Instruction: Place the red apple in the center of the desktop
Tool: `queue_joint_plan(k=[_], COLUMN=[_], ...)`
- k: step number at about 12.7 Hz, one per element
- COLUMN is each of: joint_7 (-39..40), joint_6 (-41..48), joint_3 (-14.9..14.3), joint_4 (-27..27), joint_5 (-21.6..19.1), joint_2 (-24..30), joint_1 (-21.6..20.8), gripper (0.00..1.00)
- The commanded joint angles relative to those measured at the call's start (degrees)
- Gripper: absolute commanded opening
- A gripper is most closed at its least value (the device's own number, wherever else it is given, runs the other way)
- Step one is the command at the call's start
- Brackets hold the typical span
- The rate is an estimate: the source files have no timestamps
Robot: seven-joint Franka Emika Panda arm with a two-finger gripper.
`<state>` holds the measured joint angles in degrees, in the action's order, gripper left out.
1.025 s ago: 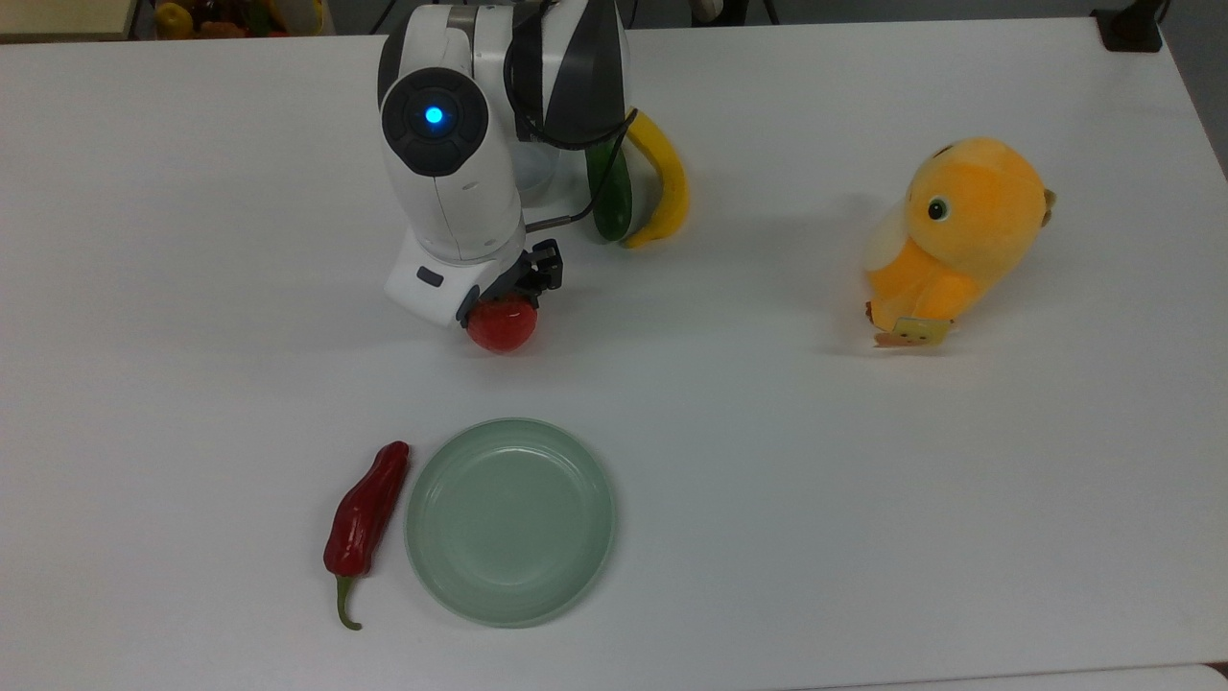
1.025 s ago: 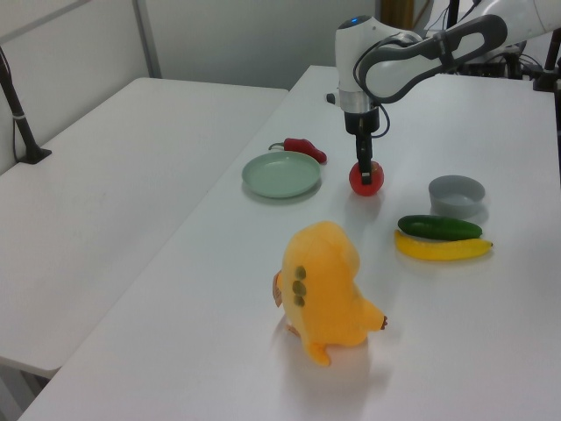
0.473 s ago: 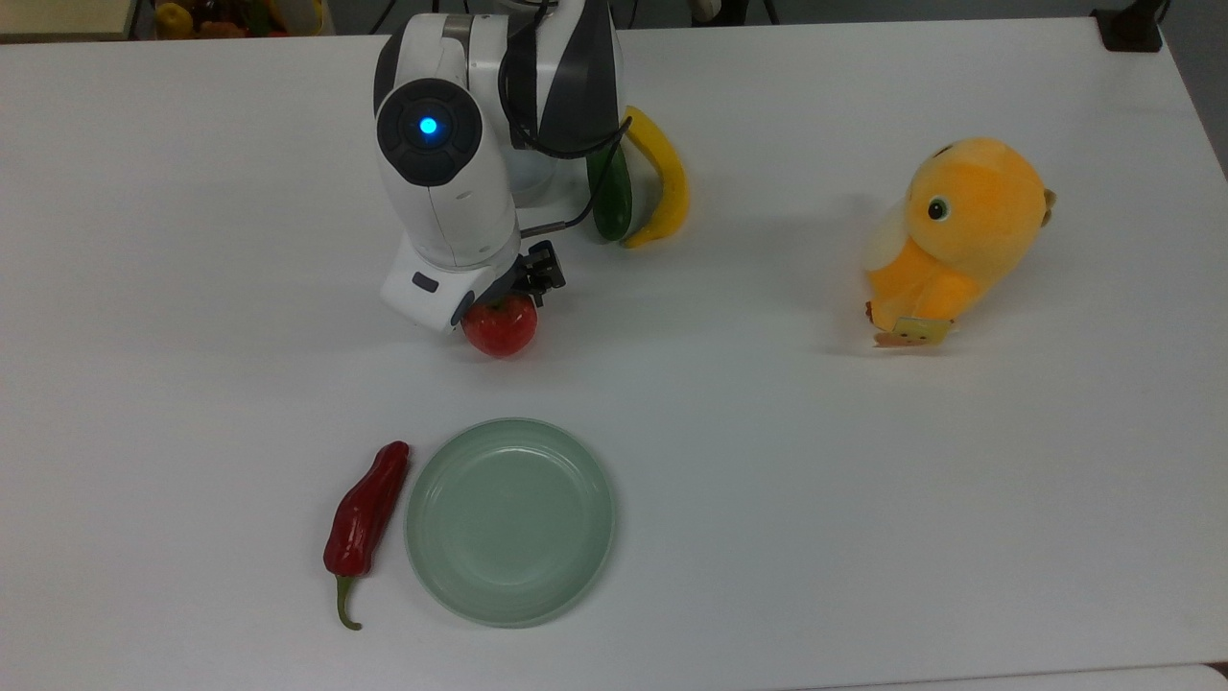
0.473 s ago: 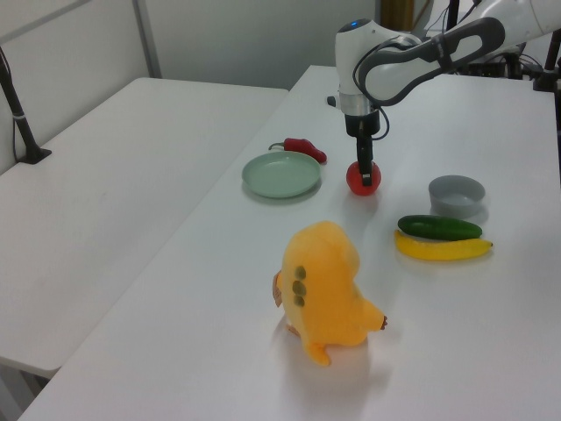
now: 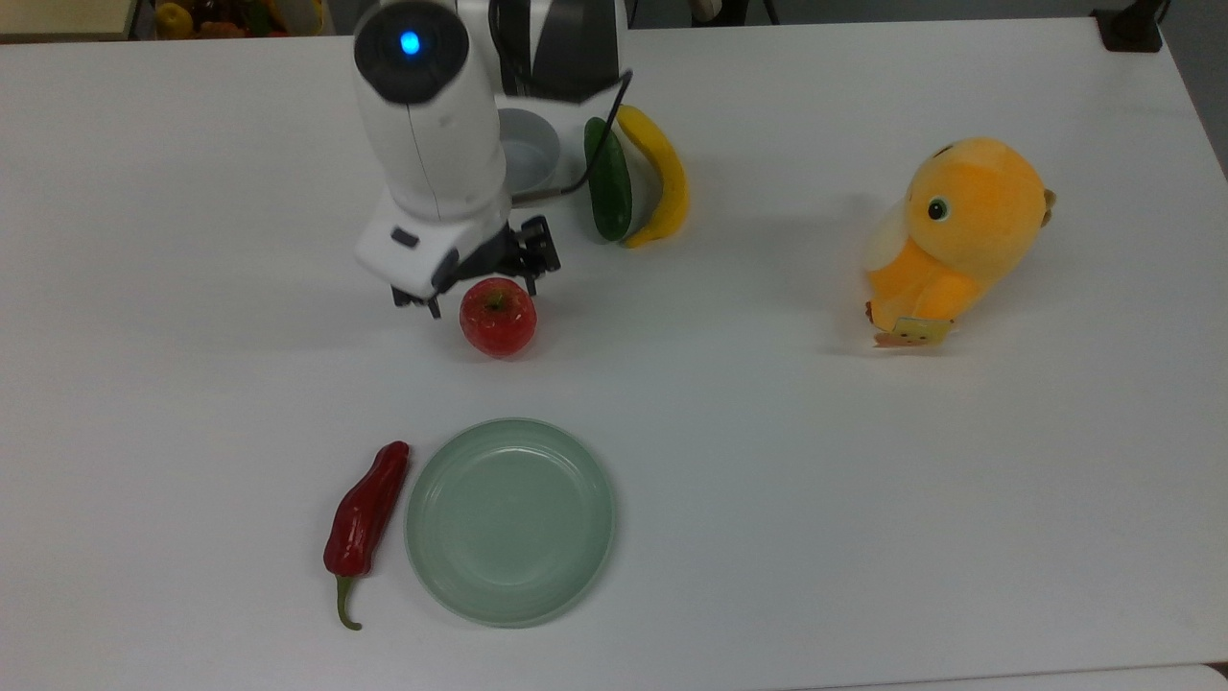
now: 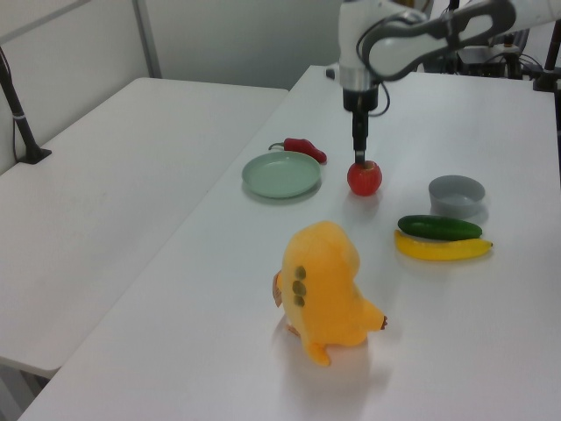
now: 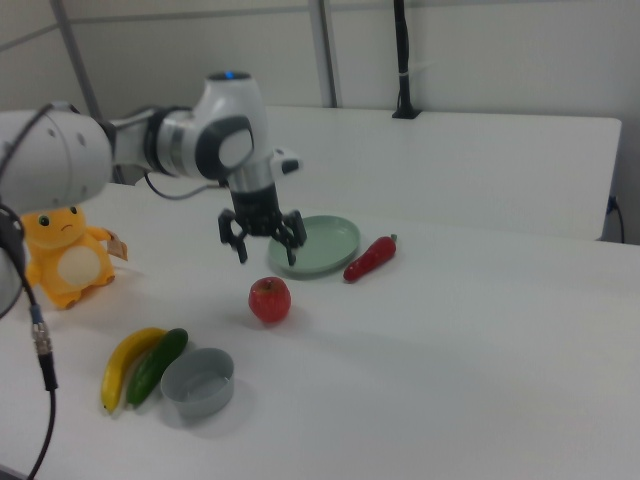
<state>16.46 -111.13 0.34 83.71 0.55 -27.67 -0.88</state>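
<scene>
While the red apple [image 5: 497, 317] [image 6: 364, 177] [image 7: 269, 299] sits stem-up on the white bench [image 5: 863, 480], the hand [image 7: 262, 244] [image 5: 477, 282] hangs just above it with its fingers spread apart, holding nothing. A green plate [image 5: 509, 522] and a red chili [image 5: 366, 513] lie nearby, the plate toward the top view's bottom.

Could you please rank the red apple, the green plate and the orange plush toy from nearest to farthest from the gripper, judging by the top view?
From the gripper:
1. Red apple, just below it.
2. Green plate, further down the top view.
3. Orange plush toy, far to the top view's right.
</scene>
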Motion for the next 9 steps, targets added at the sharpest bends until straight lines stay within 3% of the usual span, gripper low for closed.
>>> queue_joint_plan(k=[1,4,9], joint_7=[-5.6,-12.9,-13.6], joint_6=[7.1,16.2,21.6], joint_3=[-0.3,-0.2,-0.2], joint_4=[2.0,3.7,8.7], joint_5=[-0.5,-0.9,-3.5], joint_2=[10.7,19.9,29.1], joint_1=[-0.2,-0.1,-0.6], gripper=[1.00,1.00,1.00])
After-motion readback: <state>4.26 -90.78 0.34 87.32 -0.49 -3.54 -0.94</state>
